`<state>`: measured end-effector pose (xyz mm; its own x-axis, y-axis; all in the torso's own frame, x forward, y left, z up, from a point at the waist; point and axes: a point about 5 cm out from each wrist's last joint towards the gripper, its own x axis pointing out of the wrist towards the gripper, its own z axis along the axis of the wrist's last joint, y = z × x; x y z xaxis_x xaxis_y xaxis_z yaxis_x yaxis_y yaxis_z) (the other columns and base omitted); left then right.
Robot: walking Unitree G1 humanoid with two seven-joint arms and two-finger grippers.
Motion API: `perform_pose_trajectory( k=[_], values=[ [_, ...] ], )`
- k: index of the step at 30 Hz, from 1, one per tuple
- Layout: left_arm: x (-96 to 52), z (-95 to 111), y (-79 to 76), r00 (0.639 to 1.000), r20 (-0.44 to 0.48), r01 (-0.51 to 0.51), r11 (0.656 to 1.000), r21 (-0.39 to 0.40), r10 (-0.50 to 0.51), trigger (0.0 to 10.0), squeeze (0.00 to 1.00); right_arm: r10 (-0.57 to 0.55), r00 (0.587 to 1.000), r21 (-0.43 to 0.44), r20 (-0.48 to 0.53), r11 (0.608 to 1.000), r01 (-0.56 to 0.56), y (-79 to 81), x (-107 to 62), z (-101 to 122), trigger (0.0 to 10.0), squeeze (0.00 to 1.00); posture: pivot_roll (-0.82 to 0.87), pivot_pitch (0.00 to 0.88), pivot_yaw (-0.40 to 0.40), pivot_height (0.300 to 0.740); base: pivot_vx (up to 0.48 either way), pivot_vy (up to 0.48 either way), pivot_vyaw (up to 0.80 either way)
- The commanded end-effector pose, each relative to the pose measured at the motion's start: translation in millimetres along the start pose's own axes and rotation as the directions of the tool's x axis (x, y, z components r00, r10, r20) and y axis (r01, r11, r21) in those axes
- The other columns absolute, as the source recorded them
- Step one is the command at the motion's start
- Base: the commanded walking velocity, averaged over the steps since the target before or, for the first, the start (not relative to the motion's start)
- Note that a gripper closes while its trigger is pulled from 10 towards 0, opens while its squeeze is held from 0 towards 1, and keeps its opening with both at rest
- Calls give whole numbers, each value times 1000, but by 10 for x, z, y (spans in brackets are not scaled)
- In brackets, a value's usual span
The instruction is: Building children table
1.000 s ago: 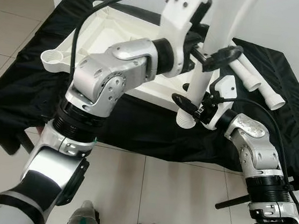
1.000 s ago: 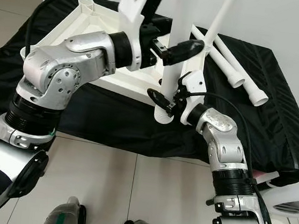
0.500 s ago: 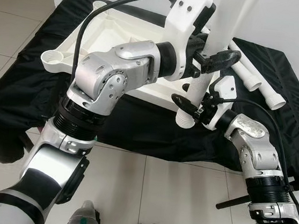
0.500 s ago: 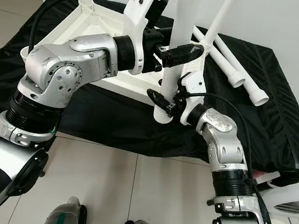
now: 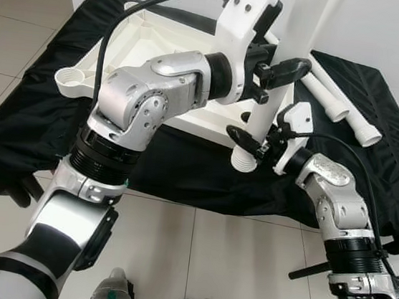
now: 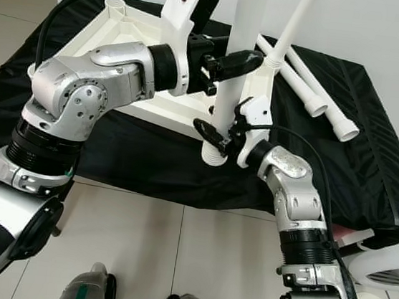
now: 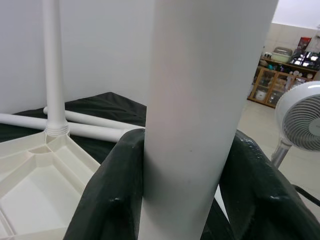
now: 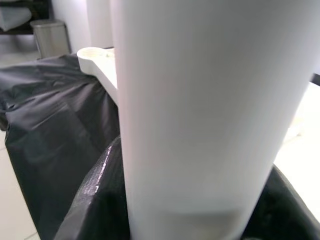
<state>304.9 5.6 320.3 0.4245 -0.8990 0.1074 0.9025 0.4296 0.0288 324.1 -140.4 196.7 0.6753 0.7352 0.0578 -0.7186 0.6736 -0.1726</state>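
Inverted white tabletop (image 5: 153, 50) lies underside up on a black cloth (image 5: 37, 116) spread over a table, with an open corner socket (image 5: 69, 77) at its left end and one leg (image 6: 289, 26) already standing in a far corner. The left gripper (image 5: 287, 67) clasps an upright white table leg (image 5: 274, 93) partway up its length, fingers closed around the tube. The right gripper (image 5: 247, 142) holds the same leg lower down, just above its ribbed end (image 5: 243, 162), fingers likewise closed on it. Two further legs (image 5: 342, 101) lie loose on the cloth to the right.

Step in hand, as judged: carrying the third leg to a socket. The ribbed end appears to hang just off the near edge of the tabletop, though depth is hard to read here. Next move calls for aligning that end over a free socket, keeping the leg vertical, then pressing down
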Motion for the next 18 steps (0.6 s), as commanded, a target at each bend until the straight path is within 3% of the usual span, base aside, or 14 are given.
perform_pose_trajectory(
  k=[1,7,8,9,10,18],
  values=[
    [75,52,-157,988,8,152,988,15,-152,10000,0,-70,998,32,5,997,70,-91,-40,9,10000,1000,81,29,-93,740,0,0,0],
    [74,51,-122,994,6,110,993,31,-110,10000,0,-127,992,32,22,991,127,-105,-38,35,10000,1000,81,27,-94,740,0,0,0],
    [73,59,-111,995,10,99,995,32,-99,10000,0,-142,990,29,22,990,141,-97,-30,39,10000,290,84,25,-96,740,0,0,0],
    [73,59,-111,995,10,99,995,32,-99,10000,0,-142,990,29,22,990,141,-97,-30,39,10000,290,84,25,-96,740,0,0,0],
    [70,68,-103,996,14,90,995,33,-91,10000,0,-152,988,32,23,988,151,-85,-21,45,10000,0,85,28,-98,740,0,0,0],
    [70,108,-85,998,34,53,997,52,-55,10000,0,-233,972,37,31,972,232,-25,46,86,10000,0,87,41,-104,740,0,0,0]
  ],
)
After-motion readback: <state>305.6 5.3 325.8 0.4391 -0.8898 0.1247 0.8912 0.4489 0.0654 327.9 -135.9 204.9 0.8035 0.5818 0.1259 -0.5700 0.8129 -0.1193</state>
